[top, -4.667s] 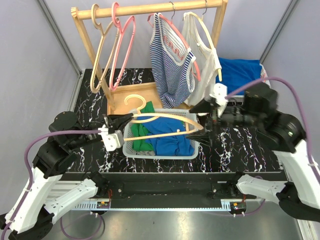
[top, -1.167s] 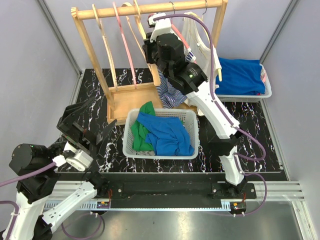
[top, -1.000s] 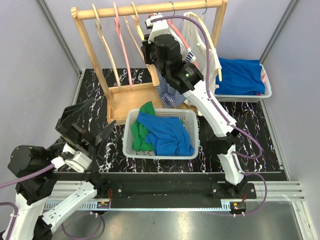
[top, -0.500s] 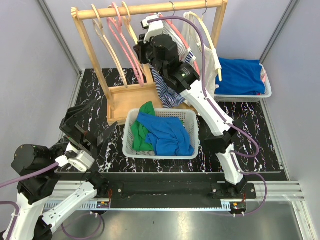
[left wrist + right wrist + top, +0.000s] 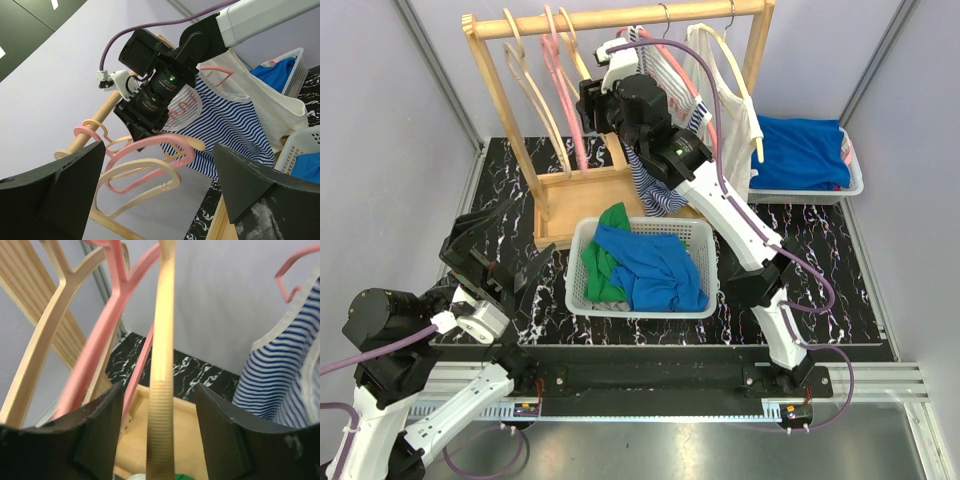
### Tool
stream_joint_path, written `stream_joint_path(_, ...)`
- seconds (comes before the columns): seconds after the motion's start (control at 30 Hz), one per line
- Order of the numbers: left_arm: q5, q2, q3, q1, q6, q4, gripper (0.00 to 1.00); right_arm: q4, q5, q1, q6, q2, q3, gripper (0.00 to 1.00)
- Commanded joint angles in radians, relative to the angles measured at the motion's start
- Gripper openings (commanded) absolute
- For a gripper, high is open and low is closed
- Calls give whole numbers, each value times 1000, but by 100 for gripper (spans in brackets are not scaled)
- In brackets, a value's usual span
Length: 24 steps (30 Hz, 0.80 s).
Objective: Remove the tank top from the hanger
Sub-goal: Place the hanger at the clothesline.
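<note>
A blue-and-white striped tank top (image 5: 656,195) (image 5: 227,125) (image 5: 280,375) hangs on a pink hanger (image 5: 708,128) from the wooden rack's rail (image 5: 650,15). A white tank top (image 5: 730,100) (image 5: 262,97) hangs beside it on a cream hanger. My right gripper (image 5: 584,108) (image 5: 159,390) is raised to the rail, left of the striped top. It is open around a bare cream hanger (image 5: 162,390), with a gap on each side. My left gripper (image 5: 505,255) (image 5: 159,147) is open and empty, high at the near left.
Bare cream and pink hangers (image 5: 542,85) hang at the rail's left end. A white basket (image 5: 640,308) holds a blue garment (image 5: 655,270) and a green one (image 5: 605,250). A second basket (image 5: 850,185) at the back right holds blue cloth. The rack's wooden base (image 5: 570,205) stands behind the basket.
My right gripper has moved left and back to the rail and its jaws have parted from the cream hanger. The bare hangers have swung. The left arm has risen and opened its gripper.
</note>
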Motion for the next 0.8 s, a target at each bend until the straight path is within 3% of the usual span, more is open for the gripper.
stream_joint_path(0.0,18,8,13,0,1,35,97,19,-32,10,-40,-111,-57,79)
stream_joint_path(0.07,22,13,10,0,-2,37,97,14,-57,8,-54,-149,-108,99)
stream_joint_path(0.2,42,11,-5,0,-25,38,97,-20,-88,8,-75,-302,-221,100)
stream_joint_path(0.37,37,10,-53,0,-62,53,98,81,-78,8,23,-584,-548,100)
stream_joint_path(0.43,28,24,-57,0,-100,69,99,163,-89,7,-30,-683,-719,100)
stream_joint_path(0.47,6,33,-61,1,-123,105,99,196,-101,8,-135,-776,-778,100)
stream_joint_path(0.53,-18,66,-65,1,-217,144,98,362,-66,2,-232,-845,-934,100)
stream_joint_path(0.63,-10,129,-54,1,-301,153,95,404,19,-11,-309,-849,-913,100)
stream_joint_path(0.77,-5,185,-38,0,-375,158,95,297,9,-56,-310,-728,-797,100)
